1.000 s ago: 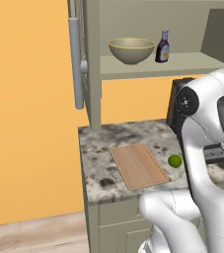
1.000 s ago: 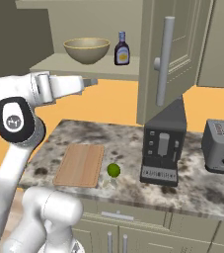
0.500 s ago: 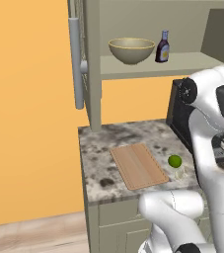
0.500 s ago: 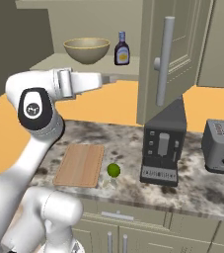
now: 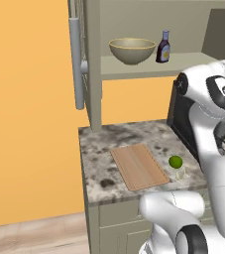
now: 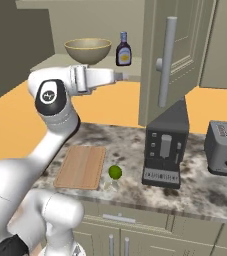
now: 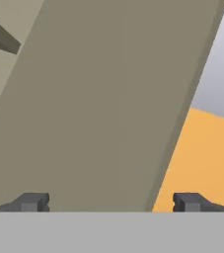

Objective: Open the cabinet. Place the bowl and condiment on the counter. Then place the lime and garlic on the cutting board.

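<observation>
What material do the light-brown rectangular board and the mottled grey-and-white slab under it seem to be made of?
The light-brown rectangular board looks like matte wood, with faint lengthwise grain. The mottled grey-and-white slab looks like stone, perhaps granite, judging by its dark blotches; the finish is hard to tell.

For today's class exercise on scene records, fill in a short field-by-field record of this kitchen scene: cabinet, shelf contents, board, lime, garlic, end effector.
cabinet: grey-olive wall cabinet, doors open
shelf: wide beige-olive bowl beside small dark condiment bottle
board: light-brown wooden cutting board, bare, on mottled grey stone counter
lime: small green lime on counter, off the board
garlic: pale whitish garlic bulb in front of lime
end effector: open, holding nothing, facing a cabinet panel
</observation>
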You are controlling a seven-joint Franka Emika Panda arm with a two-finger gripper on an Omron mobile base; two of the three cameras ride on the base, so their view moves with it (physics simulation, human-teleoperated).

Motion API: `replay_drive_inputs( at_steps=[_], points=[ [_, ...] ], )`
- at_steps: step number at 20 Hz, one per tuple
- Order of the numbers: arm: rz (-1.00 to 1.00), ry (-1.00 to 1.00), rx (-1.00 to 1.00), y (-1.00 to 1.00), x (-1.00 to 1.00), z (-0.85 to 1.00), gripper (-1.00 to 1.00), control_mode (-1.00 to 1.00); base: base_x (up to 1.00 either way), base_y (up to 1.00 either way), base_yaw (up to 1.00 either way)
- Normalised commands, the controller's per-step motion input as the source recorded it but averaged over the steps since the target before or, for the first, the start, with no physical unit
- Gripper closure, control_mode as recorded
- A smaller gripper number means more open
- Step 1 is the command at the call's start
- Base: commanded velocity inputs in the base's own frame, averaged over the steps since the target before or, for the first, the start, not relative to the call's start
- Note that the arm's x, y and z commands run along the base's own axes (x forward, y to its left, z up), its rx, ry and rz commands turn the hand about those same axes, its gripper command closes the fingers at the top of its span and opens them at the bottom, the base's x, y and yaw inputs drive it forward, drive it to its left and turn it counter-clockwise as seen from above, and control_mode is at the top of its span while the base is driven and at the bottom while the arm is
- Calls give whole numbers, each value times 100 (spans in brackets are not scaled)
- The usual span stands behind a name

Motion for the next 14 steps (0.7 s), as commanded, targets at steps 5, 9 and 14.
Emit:
replay_drive_inputs(
  at_steps=[5, 9, 14],
  points=[
    [-8, 1, -1, -21, 37, 0, -100, -100, 0, 0, 0],
    [-5, 5, 0, -36, 33, 0, -100, -100, 0, 0, 0],
    [-5, 6, -1, -29, 35, -1, -100, -100, 0, 0, 0]
  ],
)
